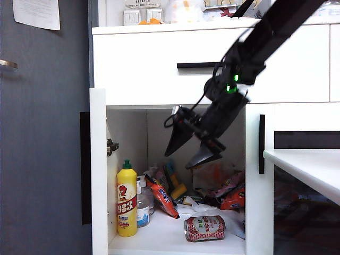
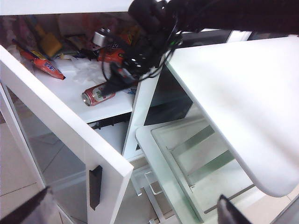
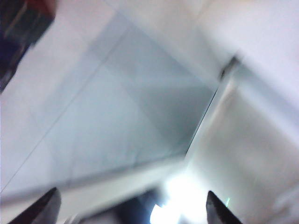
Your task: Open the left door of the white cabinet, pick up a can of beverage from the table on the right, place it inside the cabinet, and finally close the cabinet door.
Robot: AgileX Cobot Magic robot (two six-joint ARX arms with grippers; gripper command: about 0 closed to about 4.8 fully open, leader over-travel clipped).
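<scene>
Right arm (image 1: pixel 265 40) showing black, boxy links; small green lights glowing at wrist (image 1: pixel 232 85); black cables looping beside it. Right gripper (image 1: pixel 192 147) and left gripper (image 2: pixel 135 212) showing dark, tapering, pointed fingers.

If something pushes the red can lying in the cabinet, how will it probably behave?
The can of beverage lies on its side on the shelf of the white cabinet, so it would probably roll. Its smooth metal skin may feel slippery. The open right pincer hangs above it, empty; the left pincer waits open outside.

A dark grey wall (image 1: pixel 48 133) with a pinned paper sheet (image 1: pixel 37 13) stands left.
</scene>
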